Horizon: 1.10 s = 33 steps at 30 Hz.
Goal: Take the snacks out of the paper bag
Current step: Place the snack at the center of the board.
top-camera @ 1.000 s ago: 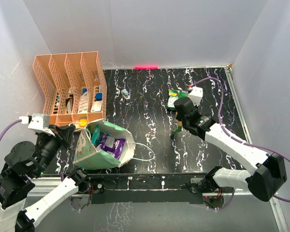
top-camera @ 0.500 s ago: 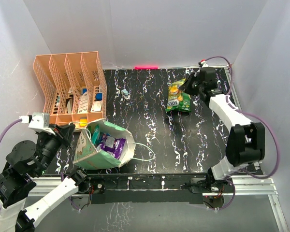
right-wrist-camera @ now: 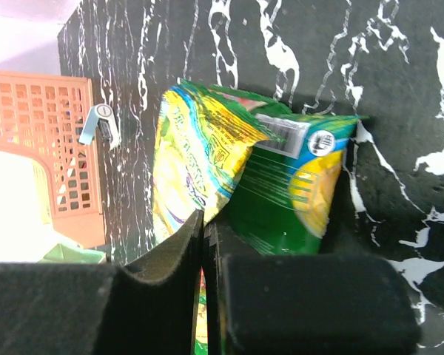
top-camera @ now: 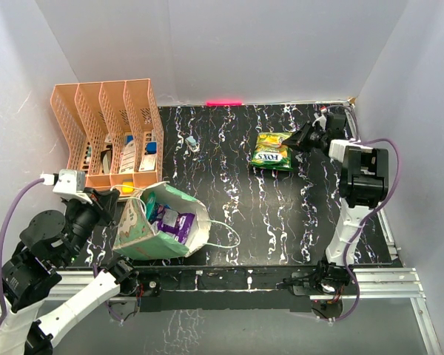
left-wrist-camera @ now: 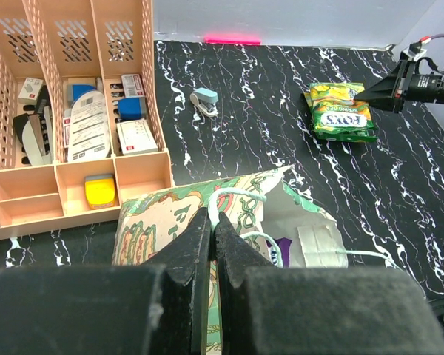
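Over at about two o'clock on the black table (top-camera: 229,192), the green packet (top-camera: 272,151) lies flat, well apart from the paper bag (top-camera: 137,231). The right gripper (right-wrist-camera: 203,222) reaches it from the three o'clock side. Its fingers are pressed together on the packet's edge, with only a sliver of gap showing in the wrist view.

The bag sits near eight o'clock, upright with its mouth gaping upward. The left gripper (left-wrist-camera: 213,218) is pinched shut on a white string handle (left-wrist-camera: 237,195), right where it loops up. Inside I can see a purple packet (top-camera: 172,220) and a teal one (top-camera: 149,207) beside it. What lies under them is hidden. An orange file rack (top-camera: 103,111) stands at ten o'clock, just behind the bag.

To my eye this is the set-down of the green packet, with most of the emptying left to do. The clean way is to part the fingers fully while the packet rests flat, then draw back toward three o'clock and lift, so the foil doesn't cling and drag. The left side should hold the handle firm and high, because a sagging mouth would make the next reach awkward. The purple packet looks the easiest to take next.
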### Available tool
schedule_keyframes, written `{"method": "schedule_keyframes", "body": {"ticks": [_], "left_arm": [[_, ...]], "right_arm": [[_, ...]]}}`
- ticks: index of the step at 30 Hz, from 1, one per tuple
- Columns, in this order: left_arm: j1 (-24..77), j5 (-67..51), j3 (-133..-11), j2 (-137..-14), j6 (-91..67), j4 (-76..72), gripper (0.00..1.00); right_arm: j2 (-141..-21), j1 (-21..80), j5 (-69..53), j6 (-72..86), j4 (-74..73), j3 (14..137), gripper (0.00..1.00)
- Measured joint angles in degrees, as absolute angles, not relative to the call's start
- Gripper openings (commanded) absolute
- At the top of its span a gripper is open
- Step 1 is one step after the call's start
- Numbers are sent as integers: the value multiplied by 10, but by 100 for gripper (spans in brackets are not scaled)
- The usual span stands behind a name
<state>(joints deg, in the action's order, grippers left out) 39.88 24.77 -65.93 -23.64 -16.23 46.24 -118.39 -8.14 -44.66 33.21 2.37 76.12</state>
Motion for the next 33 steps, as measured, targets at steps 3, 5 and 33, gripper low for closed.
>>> {"method": "schedule_keyframes", "body": {"ticks": [3,5,33], "left_arm": [[399,246,-657,-236,-164,462,0],[399,244,-656,-236,-166,462,0],[399,206,-657,-237,-202,454,0]], "right_arm": [[-1207,-91,-473,333,34,761,7],[-1216,-95,-486,330,41,761,7],[-808,36,-294,186,-182,522,62]]}}
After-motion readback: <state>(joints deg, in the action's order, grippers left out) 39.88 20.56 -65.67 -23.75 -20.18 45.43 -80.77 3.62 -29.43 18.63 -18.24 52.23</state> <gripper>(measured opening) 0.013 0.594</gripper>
